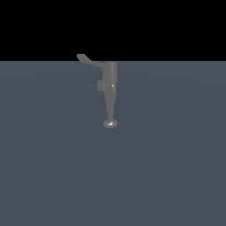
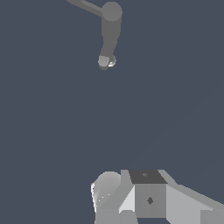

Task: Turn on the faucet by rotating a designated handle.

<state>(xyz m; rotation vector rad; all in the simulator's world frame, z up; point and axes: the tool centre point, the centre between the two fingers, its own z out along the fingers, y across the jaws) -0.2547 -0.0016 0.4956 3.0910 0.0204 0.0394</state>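
The faucet stands on the open floor, its spout reaching toward the middle. The handle juts off its top toward the exterior view's left. My tool is well apart from it; whether my fingers are apart, I cannot tell.

Flat slate-blue floor, with only a small grey faucet on it, handle sideways.

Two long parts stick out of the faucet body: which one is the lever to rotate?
The handle: thin, flat, curved, flaring at its end, projecting sideways from the top of the faucet. The spout tapers to a rounded tip.
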